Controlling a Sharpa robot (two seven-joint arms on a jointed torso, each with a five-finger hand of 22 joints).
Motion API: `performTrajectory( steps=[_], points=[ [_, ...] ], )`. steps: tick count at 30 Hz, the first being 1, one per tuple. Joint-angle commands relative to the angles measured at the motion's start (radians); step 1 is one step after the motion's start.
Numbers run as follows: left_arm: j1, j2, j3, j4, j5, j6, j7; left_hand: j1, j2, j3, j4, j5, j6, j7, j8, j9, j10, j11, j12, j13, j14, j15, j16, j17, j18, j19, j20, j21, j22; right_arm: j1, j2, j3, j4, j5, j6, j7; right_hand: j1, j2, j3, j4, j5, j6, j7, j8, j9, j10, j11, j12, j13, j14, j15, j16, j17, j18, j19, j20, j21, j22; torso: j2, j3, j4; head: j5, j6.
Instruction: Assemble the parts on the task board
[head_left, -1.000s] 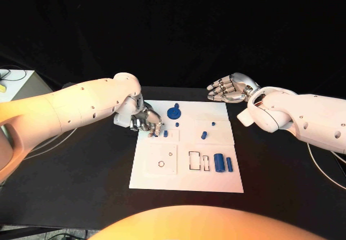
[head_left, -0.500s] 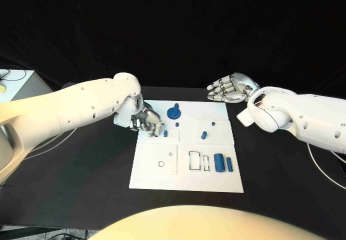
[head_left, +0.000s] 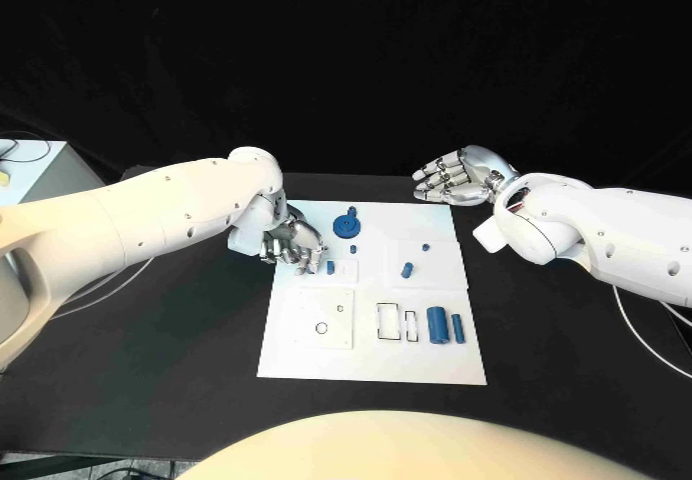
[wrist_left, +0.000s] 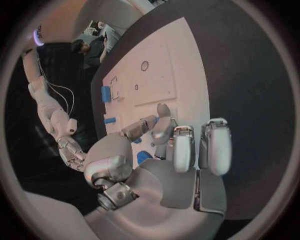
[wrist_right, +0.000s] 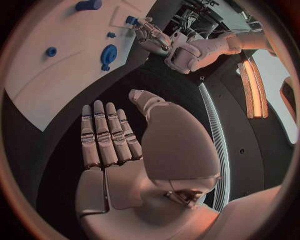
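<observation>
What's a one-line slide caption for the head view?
Left hand reaches down to a small blue part on the white task board; right hand hovers open past the board's far edge.

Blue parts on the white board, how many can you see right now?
7: a round part at the far edge, a small part by the left hand, three small parts mid-board, two cylinders nearer. The hand may hide others.
</observation>
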Motion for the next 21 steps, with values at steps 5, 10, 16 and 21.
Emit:
performTrajectory(
  steps=[5,10,16,21],
  points=[
    [-0.006,0.007,-0.004,-0.001,0.005,-0.005,-0.002,0.073,0.062,0.0,0.005,0.006,0.031,-0.036,-0.003,0.001,-0.002,-0.003,-0.005,0.001,0.104,-0.008,0.003,0.263,-0.01,0.032,0.001,-0.001,0.14,0.0,0.0,0.0,0.001,-0.004,0.014,0.01,-0.01,-0.004,0.002,-0.001,0.006,0.006,0.055,-0.004,-0.001,0.009,-0.001,-0.004,-0.001,0.007,0.002,-0.003,-0.001,0.01,-0.004,0.0,0.0,-0.001,0.0,0.0009,0.001,-0.001,0.0],
    [-0.007,0.008,-0.005,-0.006,0.002,-0.026,-0.006,0.074,0.062,0.0,0.006,0.006,0.031,-0.036,-0.004,0.002,-0.003,-0.003,-0.005,0.0,0.104,-0.008,0.003,0.263,-0.01,0.031,0.001,-0.002,0.138,0.0,0.0,0.0,0.001,-0.004,0.014,0.01,-0.01,-0.004,0.002,-0.001,0.006,0.006,0.055,-0.004,-0.001,0.009,-0.001,-0.004,-0.001,0.007,0.002,-0.003,-0.001,0.01,-0.004,0.0,0.0,-0.001,0.0,-0.0002,0.0015,-0.002,0.0],
    [-0.007,0.01,-0.005,-0.011,0.002,-0.025,-0.005,0.078,0.062,-0.001,0.009,0.005,0.031,-0.036,-0.005,0.003,-0.003,-0.003,-0.006,0.0,0.104,-0.008,0.003,0.263,-0.01,0.032,0.0,-0.001,0.139,0.0,0.0,0.0,0.001,-0.004,0.015,0.01,-0.01,-0.004,0.002,-0.001,0.006,0.006,0.055,-0.004,-0.001,0.009,-0.001,-0.004,-0.001,0.007,0.002,-0.003,-0.001,0.01,-0.004,0.0,0.0,-0.001,-0.001,-0.0007,0.0006,-0.001,0.0],
    [-0.007,0.014,-0.004,-0.023,0.022,0.001,-0.009,0.078,0.062,-0.001,0.009,0.005,0.031,-0.036,-0.006,0.004,-0.003,-0.003,-0.006,0.0,0.104,-0.008,0.003,0.263,-0.01,0.031,0.0,-0.001,0.139,0.0,0.001,0.0,0.001,-0.004,0.015,0.01,-0.01,-0.004,0.002,-0.001,0.006,0.006,0.055,-0.004,-0.001,0.009,-0.001,-0.004,-0.001,0.007,0.002,-0.003,-0.001,0.01,-0.004,0.0,0.0,-0.001,0.0,-0.0008,0.0006,-0.001,0.0]
  ],
)
